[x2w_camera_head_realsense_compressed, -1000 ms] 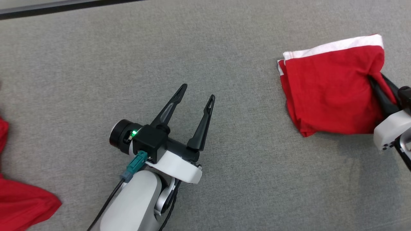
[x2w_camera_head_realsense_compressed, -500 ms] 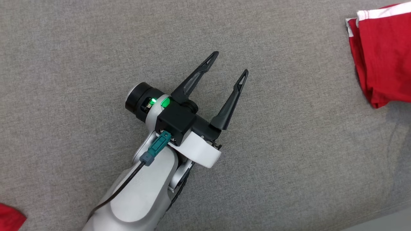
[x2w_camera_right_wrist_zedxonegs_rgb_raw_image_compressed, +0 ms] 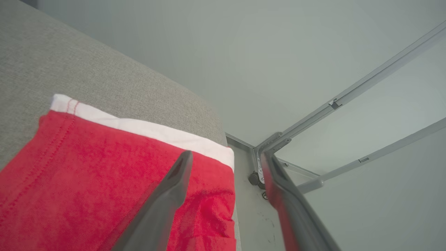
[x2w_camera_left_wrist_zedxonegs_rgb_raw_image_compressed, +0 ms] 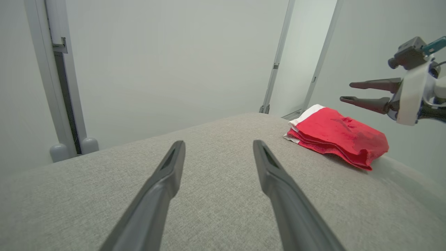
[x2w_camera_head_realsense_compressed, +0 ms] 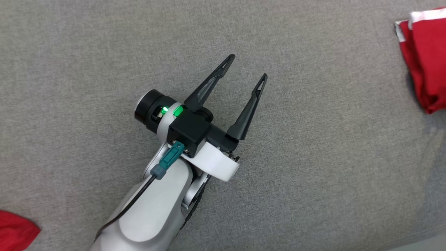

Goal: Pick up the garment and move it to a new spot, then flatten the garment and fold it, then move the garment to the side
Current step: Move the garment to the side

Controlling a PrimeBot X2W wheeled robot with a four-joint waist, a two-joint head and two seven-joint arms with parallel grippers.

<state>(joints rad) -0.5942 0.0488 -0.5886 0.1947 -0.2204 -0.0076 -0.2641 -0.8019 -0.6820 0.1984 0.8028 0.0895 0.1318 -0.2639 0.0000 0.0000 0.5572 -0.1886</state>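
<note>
The garment [x2w_camera_head_realsense_compressed: 425,59] is red with a white band, folded into a small stack at the far right of the grey fabric-covered table [x2w_camera_head_realsense_compressed: 313,157]. In the left wrist view the garment [x2w_camera_left_wrist_zedxonegs_rgb_raw_image_compressed: 334,136] lies near the table's right edge, and my right gripper [x2w_camera_left_wrist_zedxonegs_rgb_raw_image_compressed: 346,92] hovers open just above and beyond it, holding nothing. The right wrist view looks down on the garment [x2w_camera_right_wrist_zedxonegs_rgb_raw_image_compressed: 104,174] past my right gripper [x2w_camera_right_wrist_zedxonegs_rgb_raw_image_compressed: 226,157], whose fingers stand apart and off the cloth. My left gripper [x2w_camera_head_realsense_compressed: 247,67] is open over bare table at mid-view, well left of the garment, and its own wrist view shows the left gripper [x2w_camera_left_wrist_zedxonegs_rgb_raw_image_compressed: 217,148] with nothing between the fingers.
Another piece of red cloth [x2w_camera_head_realsense_compressed: 14,233] shows at the lower left corner. The table's edge [x2w_camera_right_wrist_zedxonegs_rgb_raw_image_compressed: 230,139] runs right beside the garment, with floor and a grey metal frame [x2w_camera_right_wrist_zedxonegs_rgb_raw_image_compressed: 271,143] beyond. Pale walls and a frame post [x2w_camera_left_wrist_zedxonegs_rgb_raw_image_compressed: 64,87] stand behind the table.
A second ago my right gripper was shut on the garment's right side; it has since let go and now stands open above it. The head camera has moved in closer, and the garment shows further right.
</note>
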